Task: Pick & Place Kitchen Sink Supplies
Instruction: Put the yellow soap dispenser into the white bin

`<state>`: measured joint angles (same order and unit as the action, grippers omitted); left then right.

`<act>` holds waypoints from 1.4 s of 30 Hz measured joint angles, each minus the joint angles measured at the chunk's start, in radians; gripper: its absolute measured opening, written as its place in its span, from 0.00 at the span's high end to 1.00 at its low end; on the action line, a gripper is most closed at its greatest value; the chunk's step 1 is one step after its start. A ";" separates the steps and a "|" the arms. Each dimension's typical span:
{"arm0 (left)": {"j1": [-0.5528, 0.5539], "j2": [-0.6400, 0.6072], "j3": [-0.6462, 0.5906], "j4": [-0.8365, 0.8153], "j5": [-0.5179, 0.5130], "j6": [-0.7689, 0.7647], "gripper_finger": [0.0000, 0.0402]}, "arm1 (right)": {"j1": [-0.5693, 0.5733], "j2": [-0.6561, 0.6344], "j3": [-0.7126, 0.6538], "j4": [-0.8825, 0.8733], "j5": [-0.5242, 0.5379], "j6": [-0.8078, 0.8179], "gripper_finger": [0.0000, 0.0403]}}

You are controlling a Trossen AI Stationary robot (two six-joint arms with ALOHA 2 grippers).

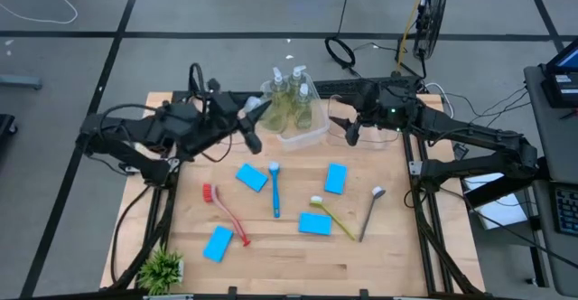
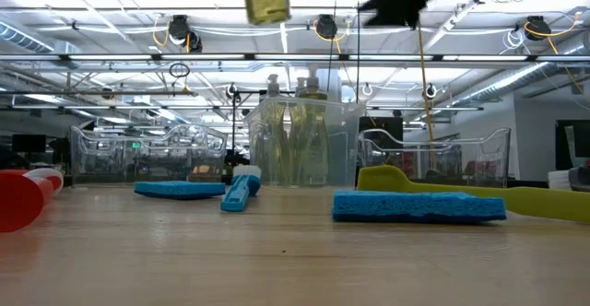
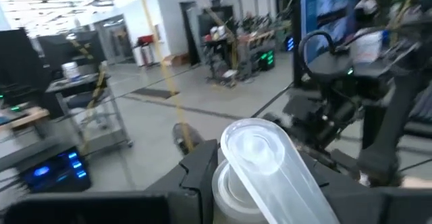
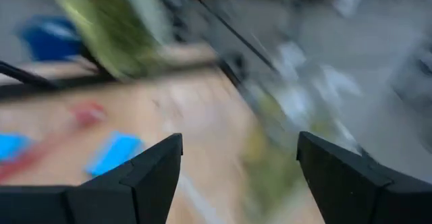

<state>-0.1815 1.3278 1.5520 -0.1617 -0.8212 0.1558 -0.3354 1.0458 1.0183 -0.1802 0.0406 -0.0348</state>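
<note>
1. Nearest, four blue sponges [image 1: 313, 224] and the brushes [image 1: 275, 190] lie flat on the table [image 1: 271, 264].
2. Farther back, the left gripper [image 1: 249, 128] pinches a soap bottle [image 1: 256, 107] aloft beside the clear bin [image 1: 307, 135], which holds three bottles [image 1: 291, 97].
3. Right gripper [image 1: 350, 133] hovers with fingers spread, empty.

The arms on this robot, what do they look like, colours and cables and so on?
Both arms are dark, nearly black, built of jointed segments with black cables looping along them. The left gripper and right gripper match in colour. A small green light glows on the right arm. In the right wrist view, its fingers are matte black, flat and angular, tapering to points.
</note>
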 joint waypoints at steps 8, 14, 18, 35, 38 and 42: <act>0.100 0.080 0.000 0.104 0.027 0.011 0.73 | 0.039 0.010 0.002 0.272 -0.094 -0.068 0.31; 0.179 0.160 0.000 0.183 -0.008 0.037 0.73 | 0.050 0.011 0.001 0.265 -0.093 -0.098 0.31; 0.231 0.212 0.000 0.223 -0.056 0.055 0.73 | 0.050 0.011 0.001 0.220 -0.091 -0.126 0.31; 0.355 0.291 -0.039 0.157 -0.062 -0.174 0.73 | 0.048 0.011 0.000 0.010 -0.010 -0.226 0.31; 0.362 0.290 -0.069 0.167 -0.067 -0.210 0.73 | 0.048 0.011 0.000 0.011 -0.011 -0.241 0.31; 0.379 0.291 -0.125 0.164 -0.070 -0.289 0.73 | 0.048 0.011 0.000 0.011 -0.011 -0.243 0.31</act>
<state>0.1972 1.6187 1.4271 0.0019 -0.8909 -0.1330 -0.2878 1.0565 1.0183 -0.1688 0.0296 -0.2779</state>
